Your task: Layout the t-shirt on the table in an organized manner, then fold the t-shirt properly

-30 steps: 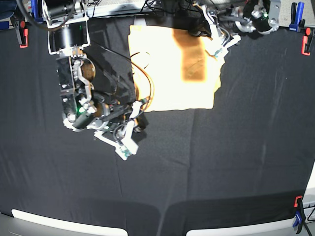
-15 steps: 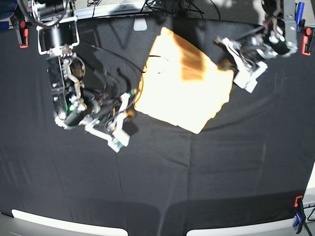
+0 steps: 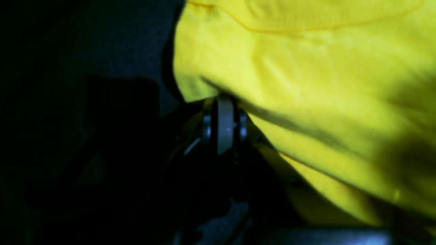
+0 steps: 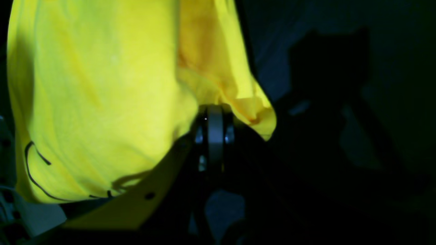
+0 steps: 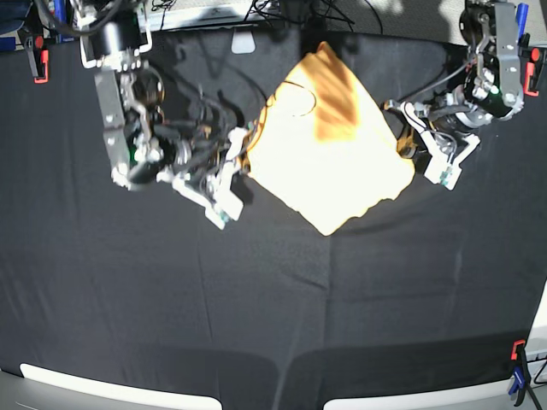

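Note:
The t-shirt is folded into a pale orange rectangle, turned like a diamond on the black table at the back centre. My right gripper is shut on its left corner. That gripper pinches a bunched corner of the cloth, which looks yellow in the right wrist view. My left gripper is shut on the right corner. In the left wrist view the gripper bites the underside of a fold of the shirt. Whether the shirt is lifted off the table I cannot tell.
Red clamps grip the table's back corners, with a blue clamp beside the right one. Another clamp sits at the front right. Cables and gear line the back edge. White strips lie at the front.
The shirt has swung from square-on to a diamond and slid to the right. The right arm moved toward the back, the left arm came nearer. Both grippers stayed shut on the cloth.

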`<act>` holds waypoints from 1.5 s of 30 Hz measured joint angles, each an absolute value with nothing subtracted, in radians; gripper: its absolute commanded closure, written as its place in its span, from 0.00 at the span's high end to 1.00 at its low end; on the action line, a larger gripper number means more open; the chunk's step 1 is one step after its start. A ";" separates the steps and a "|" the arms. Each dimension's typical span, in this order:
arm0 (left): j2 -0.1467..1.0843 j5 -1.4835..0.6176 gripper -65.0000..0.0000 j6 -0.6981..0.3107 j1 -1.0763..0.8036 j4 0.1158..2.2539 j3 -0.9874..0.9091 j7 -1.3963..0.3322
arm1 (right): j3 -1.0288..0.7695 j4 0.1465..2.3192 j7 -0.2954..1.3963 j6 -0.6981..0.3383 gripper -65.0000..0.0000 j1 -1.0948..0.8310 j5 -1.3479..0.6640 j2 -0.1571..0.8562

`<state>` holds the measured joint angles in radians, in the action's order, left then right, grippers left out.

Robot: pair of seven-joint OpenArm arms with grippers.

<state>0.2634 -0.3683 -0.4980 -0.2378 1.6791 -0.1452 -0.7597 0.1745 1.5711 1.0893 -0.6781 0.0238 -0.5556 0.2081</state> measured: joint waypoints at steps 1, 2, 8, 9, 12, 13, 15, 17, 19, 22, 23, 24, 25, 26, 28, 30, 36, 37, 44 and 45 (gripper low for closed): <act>0.263 -0.368 0.00 -0.498 -0.238 1.679 -0.145 -0.752 | 0.174 1.582 1.089 -0.684 0.00 0.007 -0.555 0.208; 0.263 -0.368 0.00 -0.498 -0.238 1.679 -0.145 -0.739 | 0.174 1.594 1.089 -0.686 0.00 -0.009 -0.556 0.208; 0.263 -0.369 0.00 -0.498 -0.238 1.679 -0.145 -0.681 | 0.208 1.673 1.087 -0.686 0.00 -0.109 -0.560 0.208; 0.263 -0.369 0.00 -0.498 -0.237 1.679 -0.145 -0.680 | 0.218 1.681 1.079 -0.686 0.00 -0.122 -0.556 0.208; 0.263 -0.368 0.00 -0.498 -0.237 1.679 -0.145 -0.680 | 0.263 1.697 1.044 -0.686 0.00 -0.154 -0.554 0.211; 0.263 -0.368 0.00 -0.498 -0.238 1.679 -0.145 -0.680 | 0.279 1.697 1.028 -0.686 0.00 -0.163 -0.554 0.211; 0.263 -0.368 0.00 -0.498 -0.237 1.679 -0.145 -0.680 | 0.307 1.697 0.999 -0.685 0.00 -0.176 -0.554 0.211; 0.263 -0.368 0.00 -0.498 -0.237 1.679 -0.145 -0.680 | 0.322 1.699 0.983 -0.656 0.00 -0.181 -0.543 0.210; 0.263 -0.369 0.00 -0.498 -0.237 1.679 -0.145 -0.680 | 0.326 1.703 0.980 -0.636 0.00 -0.180 -0.525 0.210; 0.263 -0.386 0.00 -0.451 -0.238 1.679 -0.145 -0.680 | 0.302 1.723 0.981 -0.616 0.00 -0.184 -0.514 0.210; 0.263 -0.387 0.00 -0.436 -0.239 1.679 -0.146 -0.675 | 0.286 1.735 0.981 -0.610 0.00 -0.189 -0.508 0.207; 0.263 -0.387 0.00 -0.421 -0.242 1.681 -0.148 -0.657 | 0.264 1.752 0.979 -0.609 0.00 -0.198 -0.502 0.205; 0.263 -0.387 0.00 -0.415 -0.248 1.687 -0.154 -0.639 | 0.239 1.773 0.977 -0.606 0.00 -0.208 -0.502 0.205; 0.263 -0.387 0.00 -0.416 -0.259 1.697 -0.163 -0.627 | 0.209 1.796 0.974 -0.606 0.00 -0.222 -0.502 0.205; 0.263 -0.389 0.00 -0.415 -0.288 1.725 -0.185 -0.625 | 0.139 1.840 0.974 -0.606 0.00 -0.249 -0.504 0.205; 0.263 -0.391 0.00 -0.416 -0.323 1.761 -0.205 -0.627 | 0.063 1.879 0.965 -0.606 0.00 -0.279 -0.504 0.205; 0.263 -0.448 0.00 -0.415 -0.441 1.881 -0.276 -0.626 | -0.154 1.969 0.962 -0.607 0.00 -0.385 -0.502 0.204; 0.263 -0.456 0.00 -0.416 -0.466 1.900 -0.286 -0.628 | -0.186 1.983 0.962 -0.607 0.00 -0.407 -0.502 0.202; 0.264 -0.466 0.00 -0.415 -0.655 1.987 -0.350 -0.654 | -0.352 2.086 0.995 -0.607 0.00 -0.601 -0.523 0.199; 0.264 -0.464 0.00 -0.414 -0.679 1.987 -0.350 -0.657 | -0.368 2.097 0.995 -0.607 0.00 -0.631 -0.524 0.199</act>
